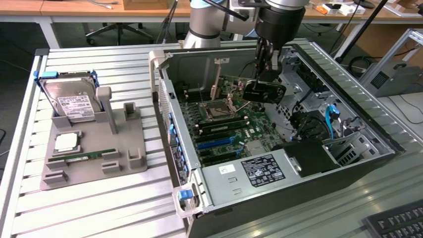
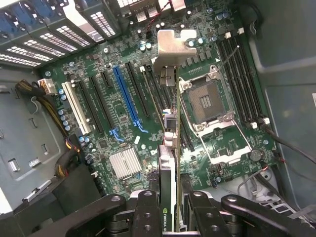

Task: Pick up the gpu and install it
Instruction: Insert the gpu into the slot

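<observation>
My two fingers [image 2: 148, 212] are closed on the thin dark gpu card with the silver bracket [image 2: 168, 158], holding it edge-on above the green motherboard [image 2: 123, 128] inside the open case. I'd keep it upright and line its lower edge along a slot before pressing. I count one card, one long blue slot [image 2: 126, 98] and one empty processor socket [image 2: 205, 101].

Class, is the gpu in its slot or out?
Out. The gripper holds the gpu edge-on above the motherboard, clear of the slots.
</observation>
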### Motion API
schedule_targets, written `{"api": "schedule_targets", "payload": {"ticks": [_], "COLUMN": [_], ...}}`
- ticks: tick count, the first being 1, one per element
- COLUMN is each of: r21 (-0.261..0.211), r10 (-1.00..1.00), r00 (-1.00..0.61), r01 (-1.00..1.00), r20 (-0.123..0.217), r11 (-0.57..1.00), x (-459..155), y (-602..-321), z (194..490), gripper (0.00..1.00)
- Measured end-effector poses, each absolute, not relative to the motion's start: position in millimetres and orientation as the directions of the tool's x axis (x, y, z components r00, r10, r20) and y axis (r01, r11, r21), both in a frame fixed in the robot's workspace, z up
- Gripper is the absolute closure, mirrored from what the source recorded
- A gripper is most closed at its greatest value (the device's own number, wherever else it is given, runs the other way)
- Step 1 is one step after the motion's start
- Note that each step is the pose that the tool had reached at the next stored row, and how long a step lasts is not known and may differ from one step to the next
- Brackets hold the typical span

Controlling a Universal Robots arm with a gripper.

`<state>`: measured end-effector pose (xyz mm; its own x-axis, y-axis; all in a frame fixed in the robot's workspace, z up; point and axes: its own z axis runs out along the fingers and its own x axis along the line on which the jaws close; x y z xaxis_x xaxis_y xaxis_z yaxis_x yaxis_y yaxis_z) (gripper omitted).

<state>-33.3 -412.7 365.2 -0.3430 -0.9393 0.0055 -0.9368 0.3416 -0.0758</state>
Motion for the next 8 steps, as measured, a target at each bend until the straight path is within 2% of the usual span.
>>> {"api": "schedule_targets", "payload": {"ticks": [8], "r21": [-0.076], "r10": [-0.946], "r00": [-0.324], "r01": [-0.944], "r20": [0.006], "r11": [0.322], "x": [-33.3], "y": [-412.6], "z": [365.2], "gripper": [0.73]}}
